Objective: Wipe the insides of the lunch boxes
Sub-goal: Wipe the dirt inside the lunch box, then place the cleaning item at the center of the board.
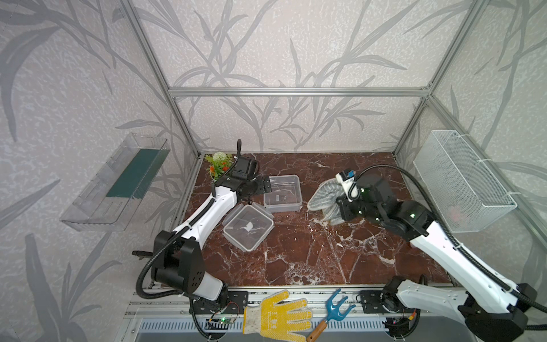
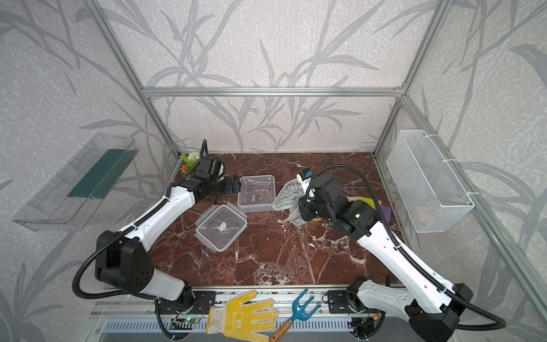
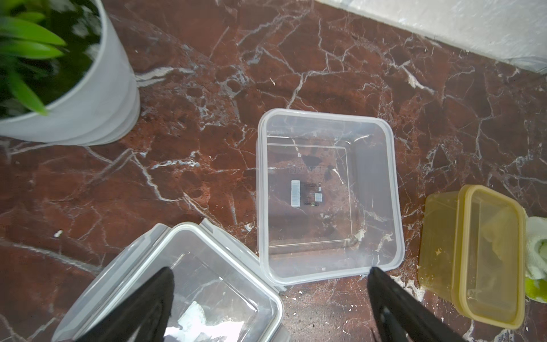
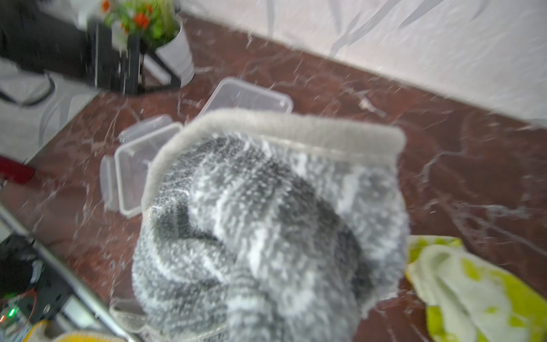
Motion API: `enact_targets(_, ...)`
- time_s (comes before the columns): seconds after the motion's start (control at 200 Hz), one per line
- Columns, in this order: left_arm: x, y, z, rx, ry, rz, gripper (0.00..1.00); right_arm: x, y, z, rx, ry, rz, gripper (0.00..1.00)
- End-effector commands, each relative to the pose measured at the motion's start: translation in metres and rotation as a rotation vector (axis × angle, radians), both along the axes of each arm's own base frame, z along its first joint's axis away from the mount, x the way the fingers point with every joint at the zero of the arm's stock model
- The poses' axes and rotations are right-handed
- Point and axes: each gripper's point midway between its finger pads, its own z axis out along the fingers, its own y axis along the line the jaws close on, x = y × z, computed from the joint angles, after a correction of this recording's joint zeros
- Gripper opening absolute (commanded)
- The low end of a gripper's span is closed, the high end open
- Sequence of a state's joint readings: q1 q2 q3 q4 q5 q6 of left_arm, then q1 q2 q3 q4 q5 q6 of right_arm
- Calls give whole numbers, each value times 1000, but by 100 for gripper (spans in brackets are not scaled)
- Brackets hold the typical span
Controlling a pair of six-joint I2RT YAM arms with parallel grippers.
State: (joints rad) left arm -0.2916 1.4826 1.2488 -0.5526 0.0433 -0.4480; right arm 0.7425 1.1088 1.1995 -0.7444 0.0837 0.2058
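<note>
Outward from its base at the near-left corner, the left arm slants over the red marble-patterned surface (image 1: 310, 251) toward the potted flowers (image 1: 219, 165). It then bends at the wrist so that the left claw (image 1: 266, 185) points slantwise down at the clear lunch box (image 1: 282, 194). The jaws stand wide with nothing between them. In the left wrist view the two black fingers (image 3: 142, 308) frame the box's near edge, their tips just short of it. Whether a tip touches the box wall I cannot tell from the top views.

The right arm runs forward along the right side, then folds inward toward the middle. The right claw (image 1: 339, 207) is closed on a grey-and-white striped cloth (image 1: 321, 197), which bunches around it and hides the fingers. The cloth hangs just beside the clear box's right side.

The clear box stands upright and lidless. A label (image 3: 306, 194) with a barcode shows through its bottom, but the print is too small to read. Its lid (image 1: 248, 227) lies flat on the near side with one corner against the box, and one finger of the left claw hovers above it. A torn white sticker (image 1: 250, 226) on the lid bears no legible writing.

The amber-yellow lunch box (image 3: 473, 254) lies past the clear box on the side away from the flowers — close to a green-and-white cloth (image 3: 537, 257).
</note>
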Motion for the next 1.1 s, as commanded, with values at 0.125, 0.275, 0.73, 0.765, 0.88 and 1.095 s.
enact_targets(0.125,-16,40,40,74,-120,165,100,-18,59,-82,24,158,38,0)
enact_targets(0.275,-28,44,43,72,-135,160,99,-14,99,-108,41,167,73,0)
enact_targets(0.73,-48,56,47,95,-150,183,99,2,139,-230,-207,319,-3,0)
enact_targets(0.765,-49,57,48,101,-153,185,99,0,145,-235,-209,331,15,0)
enact_targets(0.88,-50,56,47,95,-159,183,99,-13,174,-239,-255,322,111,23)
enact_targets(1.095,-55,50,52,51,-189,154,99,-5,164,-240,-329,309,18,63)
